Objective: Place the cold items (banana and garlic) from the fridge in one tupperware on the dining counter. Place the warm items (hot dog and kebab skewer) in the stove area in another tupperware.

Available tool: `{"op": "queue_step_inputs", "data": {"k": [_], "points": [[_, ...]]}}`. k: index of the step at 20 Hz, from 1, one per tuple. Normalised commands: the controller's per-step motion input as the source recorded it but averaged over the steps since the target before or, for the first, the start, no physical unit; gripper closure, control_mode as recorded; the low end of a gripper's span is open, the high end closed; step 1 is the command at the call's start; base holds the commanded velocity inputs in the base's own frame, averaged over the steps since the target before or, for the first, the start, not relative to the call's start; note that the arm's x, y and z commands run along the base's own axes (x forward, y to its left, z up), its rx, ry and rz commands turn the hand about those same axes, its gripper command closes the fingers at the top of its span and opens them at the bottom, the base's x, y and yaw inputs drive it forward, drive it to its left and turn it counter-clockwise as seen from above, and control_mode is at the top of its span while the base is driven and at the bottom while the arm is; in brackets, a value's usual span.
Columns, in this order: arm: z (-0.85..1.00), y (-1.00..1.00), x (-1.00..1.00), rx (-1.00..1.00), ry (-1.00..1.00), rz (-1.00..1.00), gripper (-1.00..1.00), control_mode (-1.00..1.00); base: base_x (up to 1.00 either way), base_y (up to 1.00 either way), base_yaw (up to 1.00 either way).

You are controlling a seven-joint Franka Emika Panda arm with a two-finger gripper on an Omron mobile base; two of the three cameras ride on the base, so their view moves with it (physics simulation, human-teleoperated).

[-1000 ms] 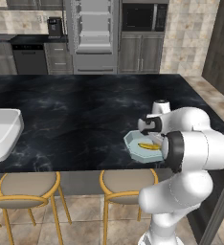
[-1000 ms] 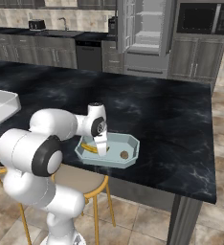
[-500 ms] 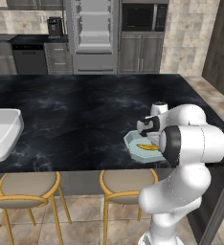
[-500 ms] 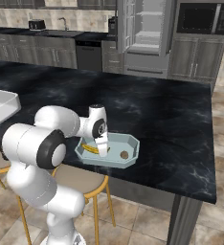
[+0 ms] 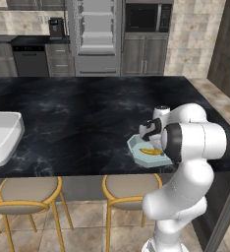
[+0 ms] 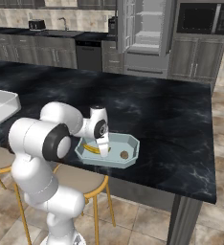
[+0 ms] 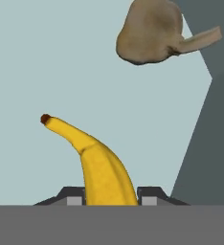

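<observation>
Yellow curved banana (image 7: 97,162) lies in pale-blue octagonal tupperware (image 6: 131,145) on black marble dining counter (image 5: 77,118), beside brown garlic bulb (image 7: 150,32). Two-finger gripper (image 7: 109,195) straddles banana; whether gripped, can't tell. Cold step looks near done: you release, lift clear.

No readable text, labels or brands; distant appliance fronts possibly too small to tell.

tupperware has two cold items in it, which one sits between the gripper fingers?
The banana: yellow, curved, running down between the fingertips of the gripper. The garlic, a brownish bulb, lies apart from it farther along the pale blue tupperware floor.
</observation>
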Motion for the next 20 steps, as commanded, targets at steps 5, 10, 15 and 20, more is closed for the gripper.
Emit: {"op": "queue_step_inputs", "data": {"k": [5,10,15,20], "points": [[-0.16,0.00,0.17,0.00,0.00,0.00,1.00,-1.00,0.00,0.00,0.00],[-0.11,0.00,0.23,0.03,0.00,0.00,1.00,-1.00,0.00,0.00,0.00],[-0.08,-0.01,0.10,0.04,0.00,0.00,-1.00,-1.00,0.00,0.00,0.00],[0.05,-0.03,-0.04,0.10,-0.02,0.00,-1.00,-1.00,0.00,0.00,0.00]]}}
